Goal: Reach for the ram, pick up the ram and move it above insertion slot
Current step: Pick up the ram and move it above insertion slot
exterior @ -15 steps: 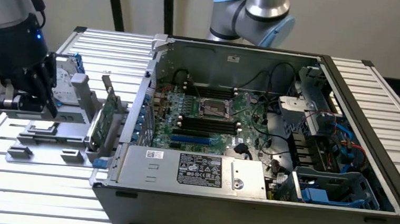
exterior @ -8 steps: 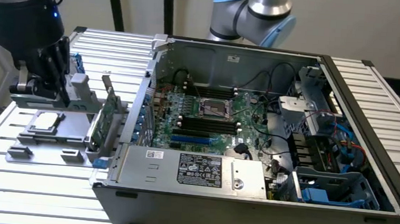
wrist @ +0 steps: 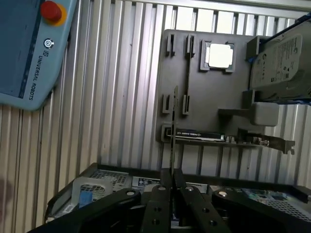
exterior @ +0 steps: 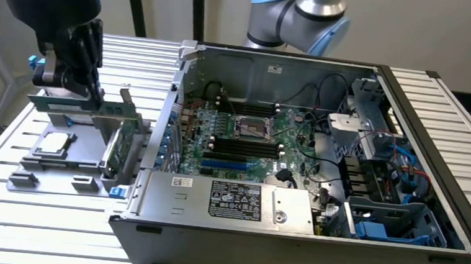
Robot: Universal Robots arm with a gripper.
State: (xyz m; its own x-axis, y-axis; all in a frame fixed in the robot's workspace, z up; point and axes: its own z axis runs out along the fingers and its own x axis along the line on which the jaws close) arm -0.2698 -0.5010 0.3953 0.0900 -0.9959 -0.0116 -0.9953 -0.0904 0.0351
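The ram (exterior: 53,102) is a long thin green stick, held level above the grey holder plate (exterior: 50,178) at the exterior view's left. My black gripper (exterior: 83,95) is shut on it from above. In the wrist view the ram (wrist: 174,121) shows edge-on as a thin line running out from between my gripper's (wrist: 172,175) closed fingers, over the holder plate (wrist: 214,97). The black memory slots (exterior: 243,146) lie on the motherboard inside the open computer case (exterior: 239,201), well toward the exterior view's right of the gripper.
On the holder plate sit a silver processor (exterior: 55,144), a taller green card with a metal bracket (exterior: 121,144) and a silver hard drive (wrist: 279,63). A teach pendant (wrist: 26,53) lies on the slatted table. The case wall (exterior: 165,133) stands between gripper and motherboard.
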